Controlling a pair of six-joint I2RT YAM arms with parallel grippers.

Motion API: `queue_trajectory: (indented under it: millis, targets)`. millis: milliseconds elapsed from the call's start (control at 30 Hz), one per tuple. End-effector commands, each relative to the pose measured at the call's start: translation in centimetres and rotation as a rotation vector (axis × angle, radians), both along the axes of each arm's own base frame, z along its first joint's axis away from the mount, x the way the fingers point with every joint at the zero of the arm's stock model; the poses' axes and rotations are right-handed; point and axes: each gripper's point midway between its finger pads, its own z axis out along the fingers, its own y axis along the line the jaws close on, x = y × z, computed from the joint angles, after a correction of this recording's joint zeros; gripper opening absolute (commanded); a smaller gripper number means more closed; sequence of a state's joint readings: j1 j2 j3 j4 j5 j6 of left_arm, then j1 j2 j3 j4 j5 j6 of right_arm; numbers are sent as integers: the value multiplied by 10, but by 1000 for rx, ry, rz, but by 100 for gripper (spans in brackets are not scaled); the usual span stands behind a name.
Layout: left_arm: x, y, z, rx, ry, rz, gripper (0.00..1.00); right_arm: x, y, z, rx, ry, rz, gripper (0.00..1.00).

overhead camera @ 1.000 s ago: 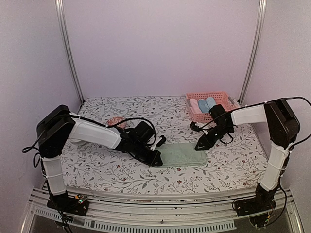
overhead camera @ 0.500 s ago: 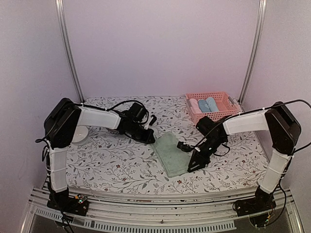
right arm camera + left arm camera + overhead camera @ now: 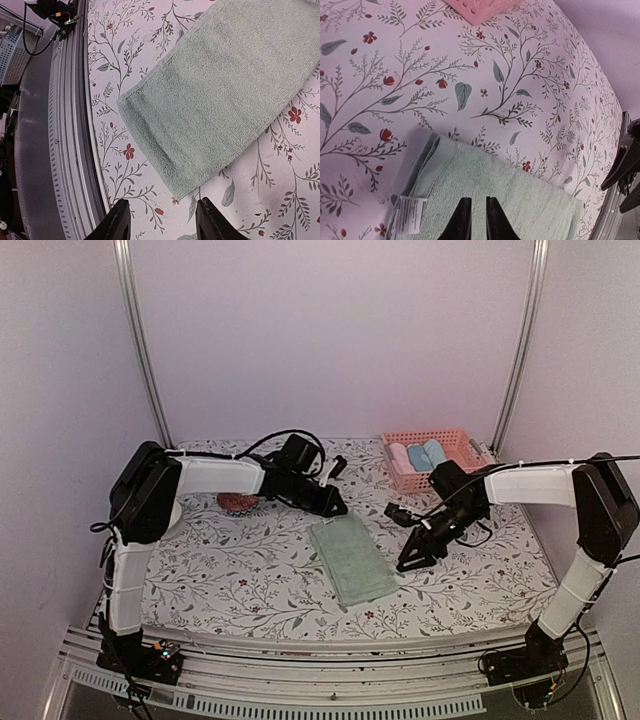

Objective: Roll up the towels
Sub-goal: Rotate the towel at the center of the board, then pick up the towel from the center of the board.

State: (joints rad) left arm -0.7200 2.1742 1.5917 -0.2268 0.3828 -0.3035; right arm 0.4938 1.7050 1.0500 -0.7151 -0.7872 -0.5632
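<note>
A pale green towel (image 3: pixel 350 558) lies folded flat on the flowered tablecloth, its long side running from far left to near right. My left gripper (image 3: pixel 337 506) hovers over its far end. In the left wrist view the fingers (image 3: pixel 475 215) stand a narrow gap apart above the towel (image 3: pixel 525 200), with nothing between them. My right gripper (image 3: pixel 405 562) is just right of the towel. In the right wrist view it is wide open (image 3: pixel 162 220) and empty, over the cloth beside the towel's corner (image 3: pixel 225 85).
A pink basket (image 3: pixel 425 434) at the back right holds rolled towels (image 3: pixel 418 455). A pink round thing (image 3: pixel 238 502) sits behind my left arm. The towel's white tag (image 3: pixel 410 215) lies at its far end. The table's metal front rail (image 3: pixel 60 125) is close.
The towel has been turned from lying crosswise to lengthwise and now lies flat. Both grippers have let it go; the left moved to the far end, the right rose.
</note>
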Motion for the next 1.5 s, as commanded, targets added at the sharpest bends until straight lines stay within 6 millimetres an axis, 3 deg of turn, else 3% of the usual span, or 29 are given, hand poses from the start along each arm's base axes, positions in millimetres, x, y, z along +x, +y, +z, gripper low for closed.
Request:
queue_trajectory:
  millis: [0,167,300,400,600,700,800,933,1000,1133,1233,1333,1400,1467]
  targets:
    - [7,-22,-25,-22,45,-8,15,0,-2,-5,-8,-13,-4,46]
    - [8,-47,-72,-1,128,-53,15,2,-4,-7,-21,-25,-11,47]
    - [8,-62,-78,3,108,-93,15,2,-5,-9,-33,-27,-11,46]
    - [13,-69,-55,-24,55,-121,16,2,-6,-13,-45,-24,-12,47]
    - [5,-72,41,-93,-136,-179,23,4,-6,-10,-45,-35,-10,46]
    - [-25,-62,63,-110,-193,-198,27,3,-7,-9,-43,-41,-8,46]
    - [-67,-54,66,-134,-188,-245,26,5,-8,-8,-44,-46,-11,46]
    - [-132,-40,48,-114,-133,-342,17,9,-11,-13,-69,-61,-21,46]
    - [-159,-34,31,-82,-102,-379,13,21,-20,-24,-137,-92,-62,44]
    - [-198,-34,3,-52,-47,-457,11,38,-38,-40,-207,-83,-142,43]
    - [-214,-30,-33,20,0,-491,9,40,-40,-41,-207,-72,-157,42]
    - [-208,-14,-85,174,46,-452,8,40,-40,-39,-201,-72,-157,42]
    - [-212,-8,-101,213,70,-459,8,39,-41,-40,-204,-72,-158,42]
    - [-215,-4,-103,216,76,-470,8,37,-41,-41,-205,-68,-158,42]
